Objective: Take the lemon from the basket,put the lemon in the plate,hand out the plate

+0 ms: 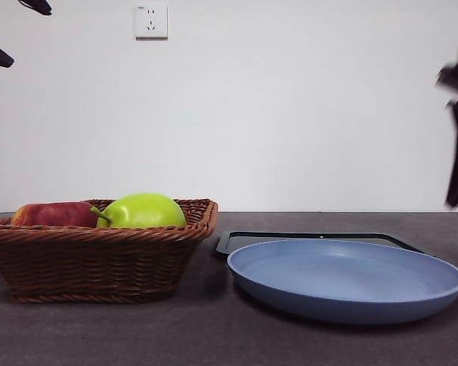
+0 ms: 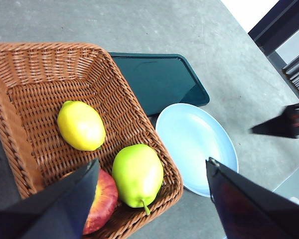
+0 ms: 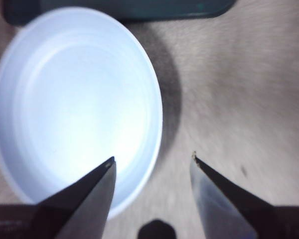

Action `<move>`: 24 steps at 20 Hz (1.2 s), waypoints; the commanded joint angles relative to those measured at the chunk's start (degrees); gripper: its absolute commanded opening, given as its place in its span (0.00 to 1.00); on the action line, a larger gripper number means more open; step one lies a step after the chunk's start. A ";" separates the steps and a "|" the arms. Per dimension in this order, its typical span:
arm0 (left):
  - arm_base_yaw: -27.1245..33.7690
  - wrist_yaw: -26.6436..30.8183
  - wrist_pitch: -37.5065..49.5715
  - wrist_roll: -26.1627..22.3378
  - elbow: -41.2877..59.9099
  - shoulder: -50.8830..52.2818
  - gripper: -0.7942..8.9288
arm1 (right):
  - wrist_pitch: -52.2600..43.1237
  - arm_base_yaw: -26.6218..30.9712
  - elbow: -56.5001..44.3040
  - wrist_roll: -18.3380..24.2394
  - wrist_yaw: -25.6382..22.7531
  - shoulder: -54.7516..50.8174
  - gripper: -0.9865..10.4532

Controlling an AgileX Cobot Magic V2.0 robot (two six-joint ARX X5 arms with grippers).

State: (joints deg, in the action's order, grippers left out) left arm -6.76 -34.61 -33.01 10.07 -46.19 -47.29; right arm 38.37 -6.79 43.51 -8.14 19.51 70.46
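**Three fruits in the basket, lemon among them**

We see the lemon (image 2: 81,125) lying on the floor of the basket (image 2: 20,144), near a green pear (image 2: 137,173) and a red apple (image 2: 103,201). Beside the basket sits the plate (image 2: 194,144), bare, with a black tray (image 2: 159,79) behind it. Our left gripper (image 2: 152,199) hangs spread wide above the basket; our right gripper (image 3: 152,164) hangs parted over the plate's rim. No readable writing shows.
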 commanded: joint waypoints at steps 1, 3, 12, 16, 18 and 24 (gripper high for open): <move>-0.46 -0.11 0.33 0.46 -0.87 -0.31 0.47 | -4.28 -1.29 0.79 -0.02 0.00 6.45 0.31; -0.46 -0.13 0.31 0.46 -0.87 -0.31 0.47 | -7.58 -1.81 0.79 -0.70 0.07 10.93 0.31; -0.46 -0.24 -0.50 0.46 -0.87 -0.31 0.47 | -11.06 -1.81 0.79 -1.92 2.84 16.85 0.09; -0.46 -0.52 -0.28 2.62 -0.87 -0.31 0.47 | -10.27 -1.81 0.81 -2.80 3.08 14.56 0.09; -0.83 -1.01 0.66 3.82 -0.87 -0.31 0.47 | -7.91 -1.81 0.81 -2.73 3.06 11.45 0.09; -5.55 3.80 2.14 6.16 -4.63 -6.62 0.47 | -0.72 -1.81 0.81 -1.44 3.06 -1.40 0.09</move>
State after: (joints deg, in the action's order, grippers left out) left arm -12.03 -30.92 -31.24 15.92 -50.06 -53.12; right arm 38.11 -8.51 43.51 -10.13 22.33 68.44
